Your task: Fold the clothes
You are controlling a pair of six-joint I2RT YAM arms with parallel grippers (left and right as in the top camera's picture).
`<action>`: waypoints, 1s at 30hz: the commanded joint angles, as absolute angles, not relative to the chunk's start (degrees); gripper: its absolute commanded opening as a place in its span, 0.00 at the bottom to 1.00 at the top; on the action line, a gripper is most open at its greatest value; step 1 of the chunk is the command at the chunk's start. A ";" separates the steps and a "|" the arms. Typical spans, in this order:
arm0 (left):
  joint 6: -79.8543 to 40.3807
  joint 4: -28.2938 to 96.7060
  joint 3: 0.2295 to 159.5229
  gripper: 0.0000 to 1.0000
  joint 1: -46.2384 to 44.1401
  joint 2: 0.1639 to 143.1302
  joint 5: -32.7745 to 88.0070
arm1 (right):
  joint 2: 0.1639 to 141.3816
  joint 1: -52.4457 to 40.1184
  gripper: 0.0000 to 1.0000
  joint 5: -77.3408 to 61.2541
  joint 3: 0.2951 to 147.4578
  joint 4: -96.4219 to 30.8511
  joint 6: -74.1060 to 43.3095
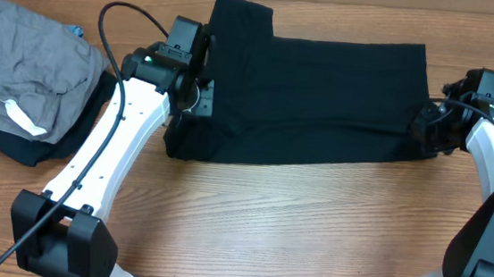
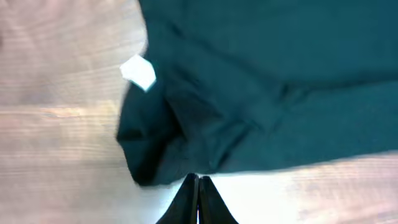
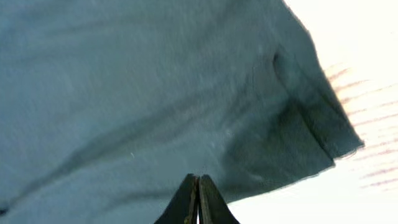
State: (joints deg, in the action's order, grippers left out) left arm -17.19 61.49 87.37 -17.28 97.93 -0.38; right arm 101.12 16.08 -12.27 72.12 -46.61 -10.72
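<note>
Lying flat across the far half of the wooden table (image 1: 267, 221), the black T-shirt (image 1: 322, 100) is seen as a broad horizontal band, with a narrower part jutting out at its far left corner. Its small white neck tag (image 2: 138, 72) is visible in the left wrist view, at the edge of the cloth where the fabric is bunched into soft folds.

The left gripper (image 2: 198, 179) is placed at the shirt's left end. Its fingers are pressed together and no cloth is seen between them. The tips hover well above the cloth.

The right gripper (image 3: 198, 178) is placed at the shirt's right end, above the dark cloth near a rumpled corner. Its fingers are likewise closed tip to tip, and nothing is pinched.

At the table's far left, well apart from the shirt, a crumpled grey garment (image 1: 30, 52) with a white label (image 1: 26, 121) is piled on a dark garment (image 1: 53, 147).
</note>
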 commanded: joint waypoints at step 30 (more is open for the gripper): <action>-18.85 42.76 66.83 0.09 -17.54 103.55 -4.12 | 103.00 15.68 0.04 -12.80 69.58 -45.69 -8.91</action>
